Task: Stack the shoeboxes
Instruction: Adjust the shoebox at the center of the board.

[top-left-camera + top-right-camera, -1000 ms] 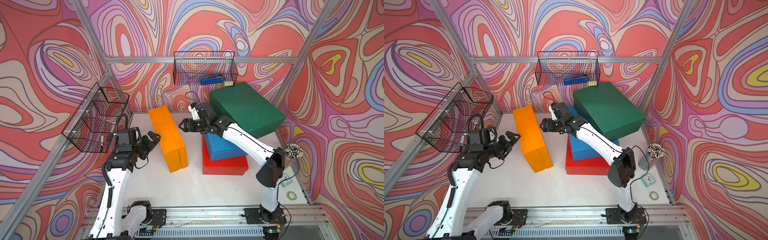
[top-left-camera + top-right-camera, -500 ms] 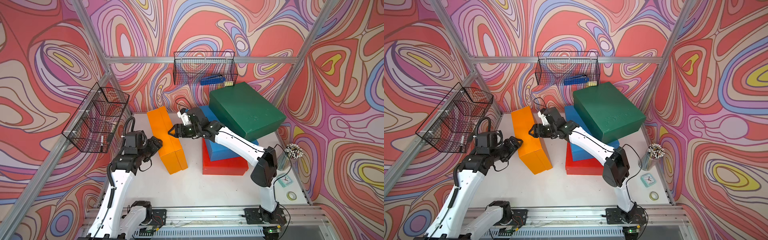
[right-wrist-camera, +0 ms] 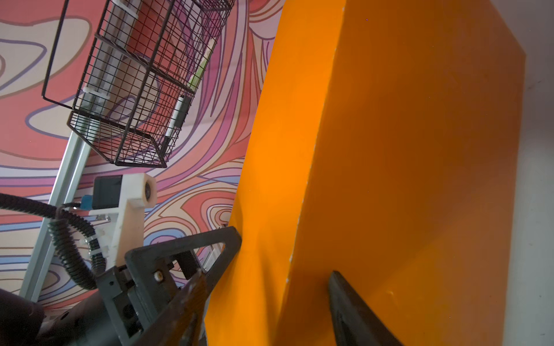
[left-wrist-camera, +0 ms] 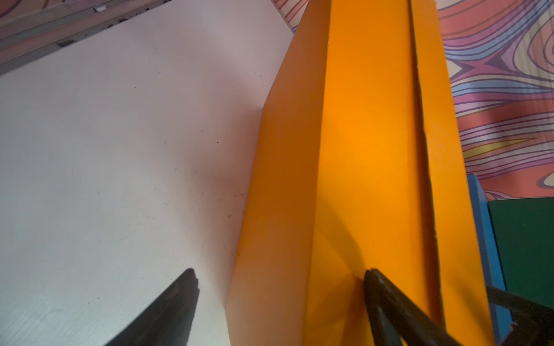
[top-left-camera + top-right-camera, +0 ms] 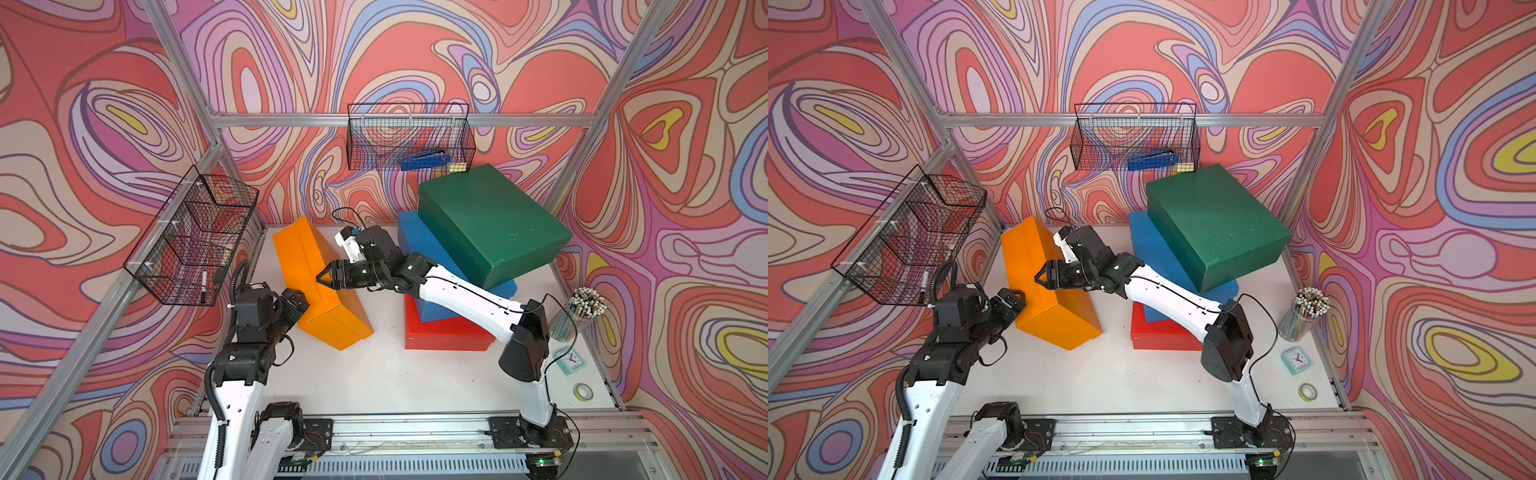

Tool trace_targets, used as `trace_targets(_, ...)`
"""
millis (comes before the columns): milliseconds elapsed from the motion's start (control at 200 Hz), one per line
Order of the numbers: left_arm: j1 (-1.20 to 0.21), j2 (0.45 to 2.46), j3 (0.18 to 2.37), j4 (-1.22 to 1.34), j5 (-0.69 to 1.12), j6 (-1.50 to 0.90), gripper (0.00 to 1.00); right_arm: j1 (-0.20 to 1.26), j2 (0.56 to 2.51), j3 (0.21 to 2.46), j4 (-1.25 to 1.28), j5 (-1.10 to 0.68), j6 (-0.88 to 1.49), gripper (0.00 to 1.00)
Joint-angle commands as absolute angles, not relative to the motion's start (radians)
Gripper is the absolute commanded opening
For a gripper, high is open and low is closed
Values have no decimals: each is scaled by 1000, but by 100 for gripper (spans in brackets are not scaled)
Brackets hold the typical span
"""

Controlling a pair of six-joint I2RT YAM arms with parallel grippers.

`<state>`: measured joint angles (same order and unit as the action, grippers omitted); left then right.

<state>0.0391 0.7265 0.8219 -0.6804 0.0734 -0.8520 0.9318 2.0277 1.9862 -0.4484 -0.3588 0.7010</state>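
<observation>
Nearest, the left claw (image 5: 297, 296) is spread at the near end of the orange box (image 5: 303, 257). In its wrist view one finger (image 4: 386, 296) touches the narrow upper face while the other (image 4: 177, 299) hangs free over the tabletop (image 5: 374, 382). That is a push, not a hold.

The box leans left on a lower long edge on the tabletop, apart from the other three, and uneven pressure could tip it flat or skid it. Further along, the right claw (image 5: 323, 277) is spread astride the upper edge, one finger (image 3: 350, 308) flat on the broad face. Smooth cardboard may slip out from between the arms in a lift.

Beyond, the red box (image 5: 444, 338) carries the blue box (image 5: 419, 241), skewed. The green box (image 5: 494, 224) on top overhangs, its far corner close under the wire basket (image 5: 409, 141). A fourth box landed off-centre could lever it off.
</observation>
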Motion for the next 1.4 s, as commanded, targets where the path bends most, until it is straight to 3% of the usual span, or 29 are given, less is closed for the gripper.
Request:
trace_targets(0,29,845,729,-1001,65,-832,88,977,2054,1958,-431,-442,728,66)
trace_targets(185,56,960,696,-977,70,-844,96,976,2071,1936,-417,-453,742,66)
trace_targets(586,132,1067,667,-886,145,-838,97,967,2160,2027,-428,-465,751,69)
trace_targets(696,132,1022,719,-942,101,-823,97,934,2123,2005,-509,-374,700,78)
trace_targets(806,133,996,788,-982,77,-815,98,907,2144,2119,-746,-169,568,84)
trace_targets(987,133,977,884,-921,180,-824,98,838,2213,2223,-943,87,488,89)
trace_targets(1222,126,1085,955,-765,321,-771,100,784,2280,2229,-1016,226,496,93)
trace_targets(1392,90,1192,977,-678,343,-745,100,772,2342,2255,-1031,225,531,96)
